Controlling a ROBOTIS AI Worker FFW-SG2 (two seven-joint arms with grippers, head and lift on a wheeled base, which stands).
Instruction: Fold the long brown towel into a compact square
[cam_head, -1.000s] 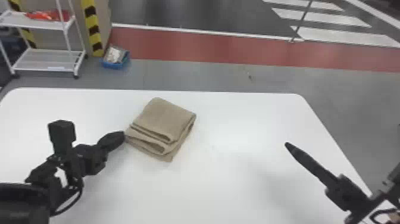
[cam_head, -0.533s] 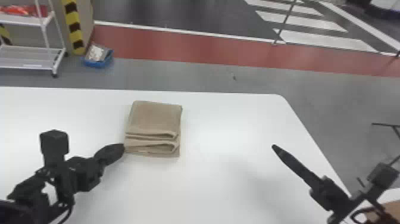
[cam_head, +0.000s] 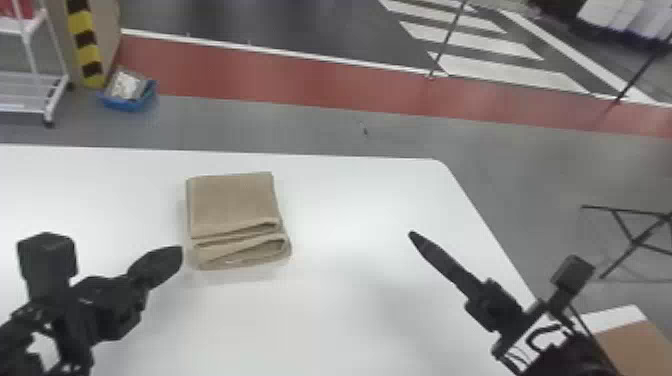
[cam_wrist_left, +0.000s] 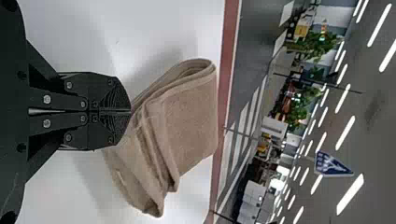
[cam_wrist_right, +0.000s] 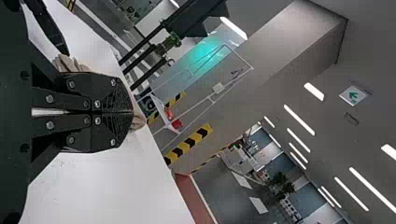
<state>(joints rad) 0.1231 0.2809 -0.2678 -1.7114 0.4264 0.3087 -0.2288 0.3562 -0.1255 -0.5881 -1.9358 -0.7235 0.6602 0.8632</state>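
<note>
"What do you see from the head view?"

"The brown towel (cam_head: 232, 205) is folded into a thick, layered block on the white table (cam_head: 350, 315). It lies just to the right of the left gripper's (cam_head: 179, 251) tip and reaches farther forward from there. Its stacked fold edges face the robot."

"And the other gripper?"

"The right gripper (cam_head: 412, 235) hangs over the table, well apart from the towel, which is off to its left. Beyond the left gripper, past the table's far edge, there's a blue bin (cam_head: 127, 103) on the floor, with a white rack (cam_head: 35, 92) beside it."

"Now the left wrist view?"

"The left gripper (cam_wrist_left: 130, 111) has its two fingers pressed together, nothing caught between them. The towel sits right past the tips, layers slanting away. I honestly can't tell whether they touch it."

"How about the right wrist view?"

"The right gripper (cam_wrist_right: 132, 112) is clenched as well, and empty. Bits of the towel peek out from behind its fingers, farther off, and the left gripper's dark finger (cam_wrist_right: 50, 29) shows near them."
</note>
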